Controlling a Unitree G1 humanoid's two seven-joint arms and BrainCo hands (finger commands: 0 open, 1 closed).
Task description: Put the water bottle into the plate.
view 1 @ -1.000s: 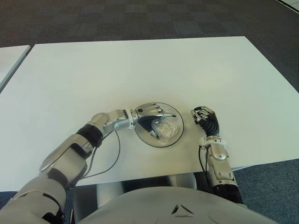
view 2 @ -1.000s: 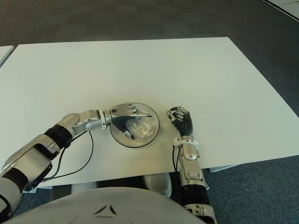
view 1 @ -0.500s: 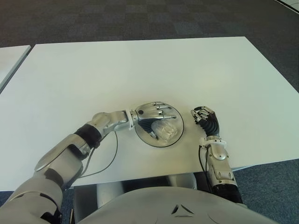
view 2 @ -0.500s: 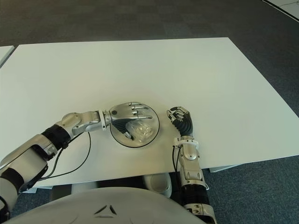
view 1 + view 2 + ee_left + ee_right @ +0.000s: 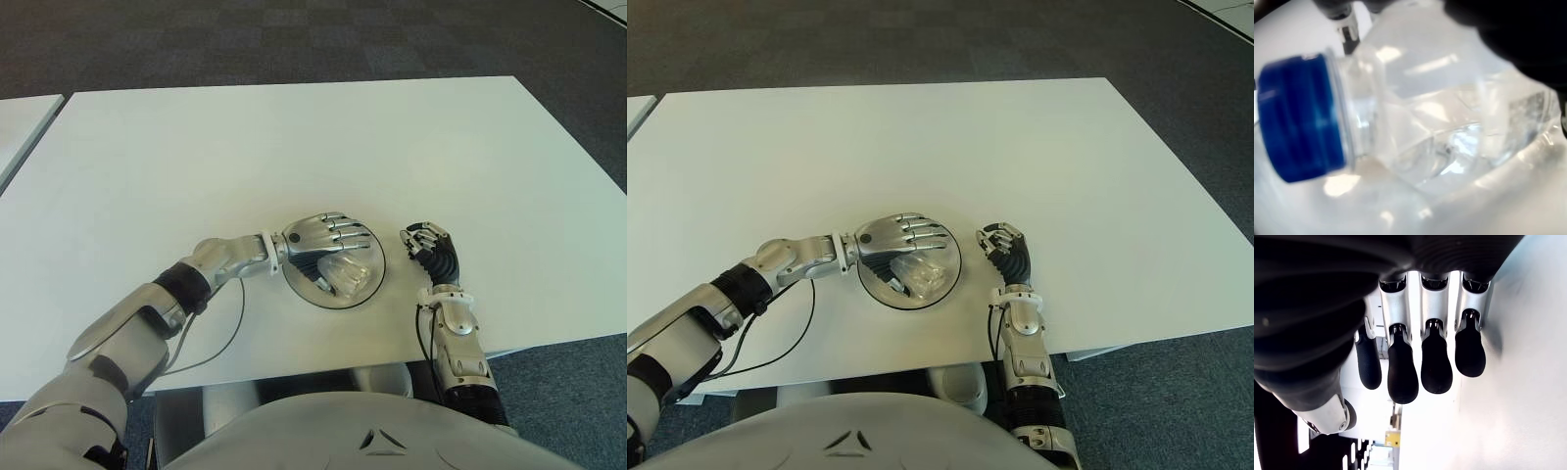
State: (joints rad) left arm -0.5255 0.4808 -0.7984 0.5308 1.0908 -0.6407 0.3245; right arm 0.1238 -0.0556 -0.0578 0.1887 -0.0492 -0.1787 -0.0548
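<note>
Change since earlier frame: left hand (image 5: 321, 237) fingers have straightened and lifted off the water bottle (image 5: 346, 273); now spread flat above it, gripping nothing. Water bottle: clear, blue cap (image 5: 1300, 117), lying on its side inside the plate (image 5: 366, 294). Right hand (image 5: 432, 253): just right of plate on white desk (image 5: 294, 147), fingers curled, empty.
</note>
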